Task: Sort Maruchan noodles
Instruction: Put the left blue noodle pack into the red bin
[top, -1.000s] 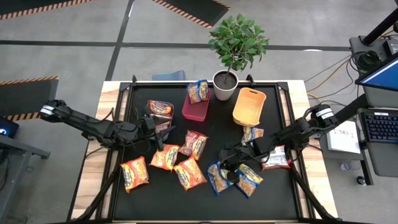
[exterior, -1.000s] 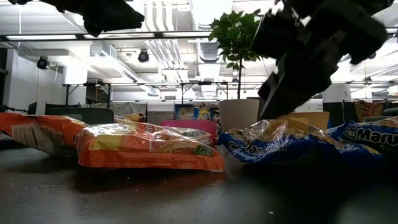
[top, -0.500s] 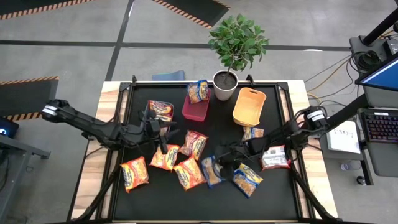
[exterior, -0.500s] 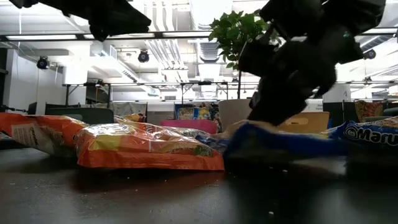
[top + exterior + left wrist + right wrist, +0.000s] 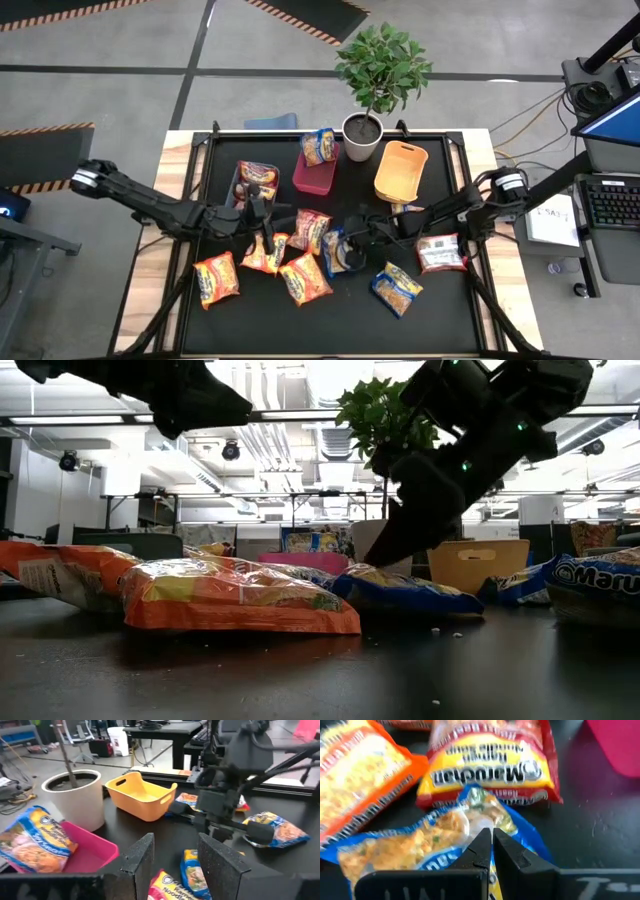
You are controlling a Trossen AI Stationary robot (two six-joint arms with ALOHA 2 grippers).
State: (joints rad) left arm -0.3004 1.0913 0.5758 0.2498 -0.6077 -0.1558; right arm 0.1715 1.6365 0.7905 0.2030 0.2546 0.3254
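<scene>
Black tabletop [image 5: 440,300]: crinkly blue-yellow noodle packet [image 5: 337,251], right gripper [image 5: 352,250] pinching it

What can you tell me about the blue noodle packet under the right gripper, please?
The blue noodle packet is a crinkly plastic wrapper, blue-edged with yellow noodles pictured. It lies flat on the black table, beside a red packet. The right gripper is shut, its tips pinching or pressing its edge.

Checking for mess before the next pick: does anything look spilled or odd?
Small pale crumbs lie on the table beside the blue packet that the shut right gripper pinches, perhaps from a packet. A blue packet leans askew on the red bin.
</scene>
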